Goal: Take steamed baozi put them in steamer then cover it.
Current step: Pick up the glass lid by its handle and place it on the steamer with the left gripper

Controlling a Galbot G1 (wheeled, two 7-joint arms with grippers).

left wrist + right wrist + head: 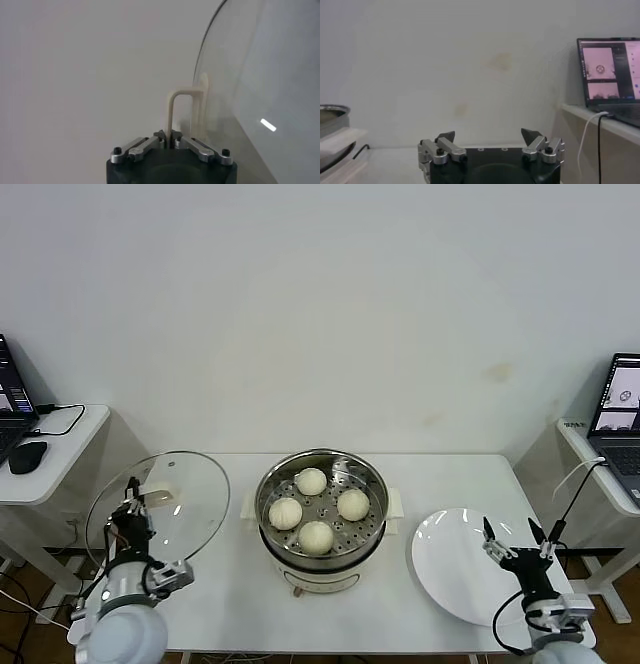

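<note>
On the far left a small side desk (70,446) carries a laptop (12,399) and a black mouse (27,455). At the left end of the white table (230,604) the left gripper (133,502) is closed tight on the cream handle (176,107) of the glass lid (160,504), holding the lid up off the table and tilted, just left of the steamer. The left wrist view shows the jaws pinched on one leg of that handle, with the clear glass (260,75) rising beside it.

The steamer (322,519) stands in the middle of the table, uncovered. Four buns (316,536) sit on its perforated tray, apart from one another.

To the right of the steamer lies a white plate (455,569) with nothing on it. The right gripper (517,538) hangs over the plate's right edge, jaws spread wide and holding nothing; the right wrist view shows the same open fingers (446,137). Farther right a second laptop (622,409) sits on another side desk (590,459).
</note>
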